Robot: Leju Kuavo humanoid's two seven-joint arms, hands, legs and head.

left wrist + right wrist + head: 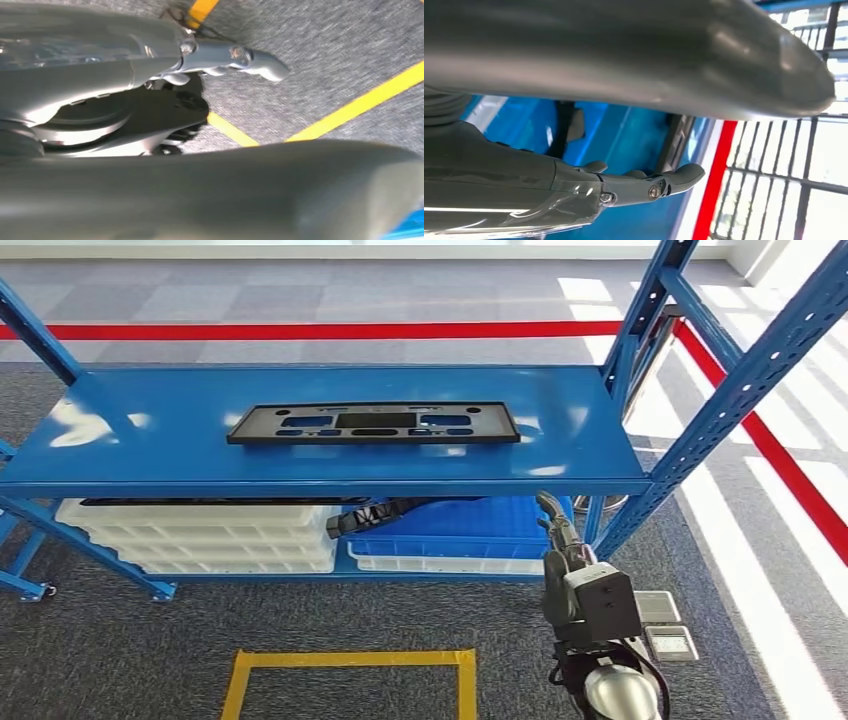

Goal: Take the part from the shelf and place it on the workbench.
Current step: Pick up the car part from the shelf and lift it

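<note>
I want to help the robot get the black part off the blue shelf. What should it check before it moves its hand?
1. Part is within sight: ok. The black part lies flat on the blue shelf, nothing on top of it.
2. Right hand is free: ok. Its fingers are straight and hold nothing.
3. Right hand is at the part: not ok. It is raised near the shelf's front edge, to the right of the part and not touching it.
4. Left hand is free: ok. It hangs over the grey carpet, holding nothing.
5. Workbench is ready: cannot tell.
</note>
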